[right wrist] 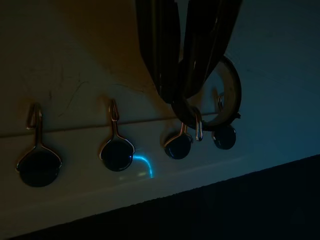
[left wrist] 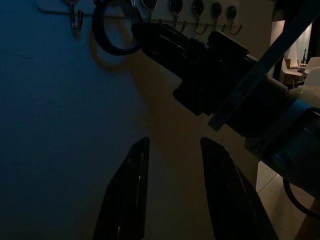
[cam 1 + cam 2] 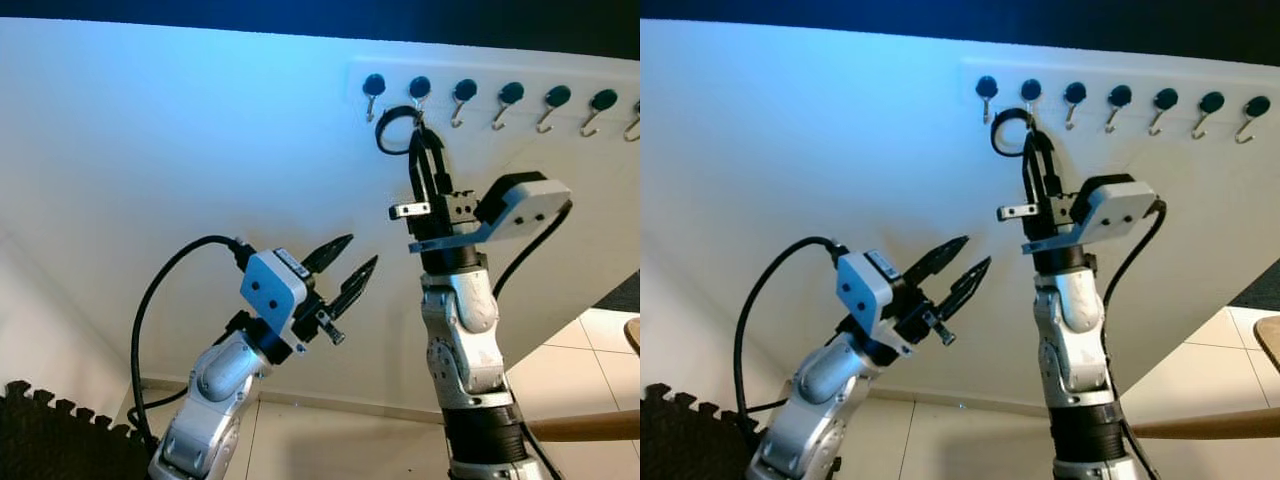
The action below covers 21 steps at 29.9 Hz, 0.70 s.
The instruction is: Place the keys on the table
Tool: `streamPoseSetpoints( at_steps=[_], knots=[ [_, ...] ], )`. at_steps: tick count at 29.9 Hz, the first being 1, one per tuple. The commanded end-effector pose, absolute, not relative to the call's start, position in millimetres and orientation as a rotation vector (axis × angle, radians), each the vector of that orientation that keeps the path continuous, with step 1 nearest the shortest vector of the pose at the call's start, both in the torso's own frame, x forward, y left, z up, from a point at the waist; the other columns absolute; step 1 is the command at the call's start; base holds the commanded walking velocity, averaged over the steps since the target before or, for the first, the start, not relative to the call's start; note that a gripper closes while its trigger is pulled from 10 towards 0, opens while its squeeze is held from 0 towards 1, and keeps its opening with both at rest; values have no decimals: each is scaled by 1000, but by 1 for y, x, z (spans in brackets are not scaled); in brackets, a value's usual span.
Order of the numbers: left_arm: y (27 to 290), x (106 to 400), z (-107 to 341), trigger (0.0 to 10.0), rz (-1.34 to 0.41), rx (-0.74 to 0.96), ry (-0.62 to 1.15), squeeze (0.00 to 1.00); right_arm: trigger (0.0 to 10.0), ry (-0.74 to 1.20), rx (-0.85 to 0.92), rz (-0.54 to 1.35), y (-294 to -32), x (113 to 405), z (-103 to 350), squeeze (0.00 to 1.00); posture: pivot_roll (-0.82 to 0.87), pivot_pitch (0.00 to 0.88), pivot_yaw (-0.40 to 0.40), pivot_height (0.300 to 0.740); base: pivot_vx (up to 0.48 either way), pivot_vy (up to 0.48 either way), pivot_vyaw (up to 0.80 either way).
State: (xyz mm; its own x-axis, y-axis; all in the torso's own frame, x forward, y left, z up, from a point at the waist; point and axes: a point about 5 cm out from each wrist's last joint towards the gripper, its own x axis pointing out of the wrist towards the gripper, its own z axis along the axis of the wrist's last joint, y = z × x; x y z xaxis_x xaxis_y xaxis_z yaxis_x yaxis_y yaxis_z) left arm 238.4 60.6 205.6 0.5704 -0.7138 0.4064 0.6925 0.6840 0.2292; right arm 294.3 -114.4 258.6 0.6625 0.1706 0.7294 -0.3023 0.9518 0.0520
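We are at the first step: taking the keys off the wall before they can go to any table. Our right gripper (image 3: 428, 140) is raised against the white wall (image 3: 180, 150), its two black fingers pressed close together around the dark key ring (image 3: 393, 128), which still hangs from the second hook (image 3: 419, 103) from the left end of the hook rail (image 3: 500, 75). In the right wrist view the fingers (image 1: 160, 55) clamp the ring (image 1: 227, 95) where it loops over the metal hook (image 1: 198, 125), so we judge the ring grasped but not yet freed. We cannot make out separate keys on it; only the ring itself is clear.

Our left gripper (image 3: 345, 270) waits lower down, away from the rail, its fingers spread and holding nothing; in its wrist view the two fingers (image 2: 125, 195) point up toward the right arm and the rail.

The next move, as we judge it, calls for lifting the ring up and off the hook's curled tip, then drawing it away from the wall without snagging the neighbouring hooks. A wooden edge (image 3: 585, 427) near the lower right corner may be the table, but we cannot be sure.

We can read no brand, label or writing anywhere
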Motion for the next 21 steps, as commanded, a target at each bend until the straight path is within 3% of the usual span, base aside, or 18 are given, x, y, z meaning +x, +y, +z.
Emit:
streamPoseSetpoints(
  at_steps=[1, 11, 21],
  knots=[
    [60, 236, 205, 10000, -840, 68, -497, 0, 0, -768, 132, 364, -99, 288, 246, 0, 44, 134, -26, 740, 0, 0, 0],
    [61, 236, 205, 10000, -841, 70, -497, 0, 0, -754, 150, 329, -103, 295, 251, 0, 47, 127, -26, 740, 0, 0, 0],
    [60, 236, 206, 10000, -842, 73, -499, 0, 0, -743, 350, 267, -116, 305, 265, 0, 49, 123, -27, 740, 0, 0, 0]
  ],
)
